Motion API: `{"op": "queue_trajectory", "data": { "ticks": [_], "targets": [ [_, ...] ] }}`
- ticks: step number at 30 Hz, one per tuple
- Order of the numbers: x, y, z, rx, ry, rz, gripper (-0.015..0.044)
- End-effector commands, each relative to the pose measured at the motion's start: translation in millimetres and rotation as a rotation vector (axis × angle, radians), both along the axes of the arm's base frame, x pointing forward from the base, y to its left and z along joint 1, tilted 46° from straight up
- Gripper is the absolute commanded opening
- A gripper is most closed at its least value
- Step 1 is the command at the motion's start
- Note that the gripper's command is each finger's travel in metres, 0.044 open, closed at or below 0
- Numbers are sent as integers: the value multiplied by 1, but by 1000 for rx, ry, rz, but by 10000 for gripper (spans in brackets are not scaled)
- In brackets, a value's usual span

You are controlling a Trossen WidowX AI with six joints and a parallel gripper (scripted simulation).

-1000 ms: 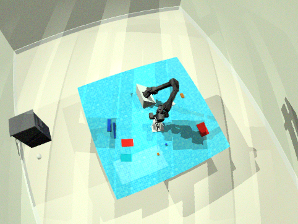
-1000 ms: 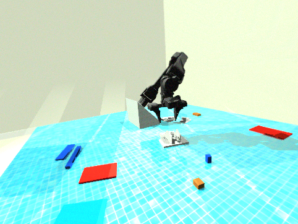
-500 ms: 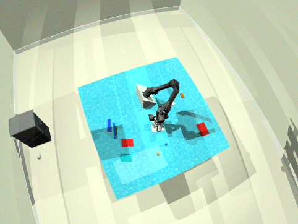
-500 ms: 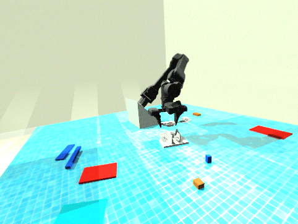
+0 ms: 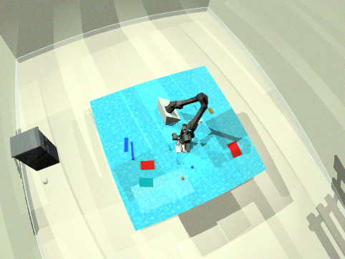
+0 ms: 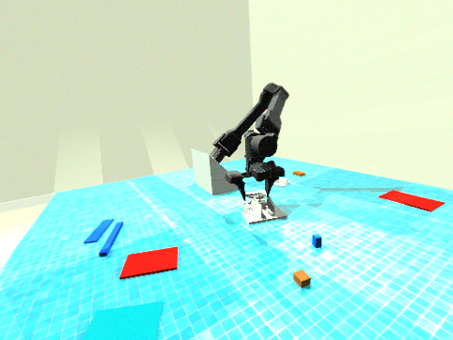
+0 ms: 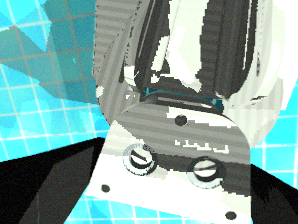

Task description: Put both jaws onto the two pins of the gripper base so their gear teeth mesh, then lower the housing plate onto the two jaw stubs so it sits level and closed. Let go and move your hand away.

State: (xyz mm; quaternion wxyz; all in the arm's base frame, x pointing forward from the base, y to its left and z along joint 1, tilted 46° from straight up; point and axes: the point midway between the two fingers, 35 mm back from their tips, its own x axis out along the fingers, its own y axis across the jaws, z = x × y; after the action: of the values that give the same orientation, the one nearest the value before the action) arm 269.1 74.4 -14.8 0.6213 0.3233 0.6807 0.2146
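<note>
My gripper (image 5: 182, 144) (image 6: 257, 198) (image 7: 170, 157) is shut on the light housing plate (image 6: 255, 193) (image 7: 172, 136), one finger at each side edge. The plate is over the white gripper base (image 5: 180, 148) (image 6: 278, 217) and looks about level in the exterior view. In the wrist view, a light round end with a dark slot shows in each of the plate's two large holes. White upright parts (image 6: 256, 208), seemingly the jaws, stand on the base beneath the plate. Their gear teeth are hidden, and whether the plate touches the stubs cannot be told.
A grey-white slanted block (image 5: 165, 114) (image 6: 205, 175) stands behind. A small white part (image 6: 282, 182) lies behind the base. Red plates (image 5: 147, 164) (image 5: 235, 149), blue bars (image 5: 126, 144) (image 5: 132, 151), a teal plate (image 5: 146, 182), orange blocks (image 6: 302, 279) (image 6: 299, 174) and a blue block (image 6: 317, 241) lie around.
</note>
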Motion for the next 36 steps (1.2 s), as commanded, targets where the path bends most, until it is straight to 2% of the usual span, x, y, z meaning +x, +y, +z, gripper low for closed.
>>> {"op": "queue_trajectory", "data": {
  "ticks": [1, 36],
  "targets": [
    [-4, 6, -6, 8, 15, -3, 351],
    [-4, 9, -9, 9, 15, -3, 351]
  ]
}}
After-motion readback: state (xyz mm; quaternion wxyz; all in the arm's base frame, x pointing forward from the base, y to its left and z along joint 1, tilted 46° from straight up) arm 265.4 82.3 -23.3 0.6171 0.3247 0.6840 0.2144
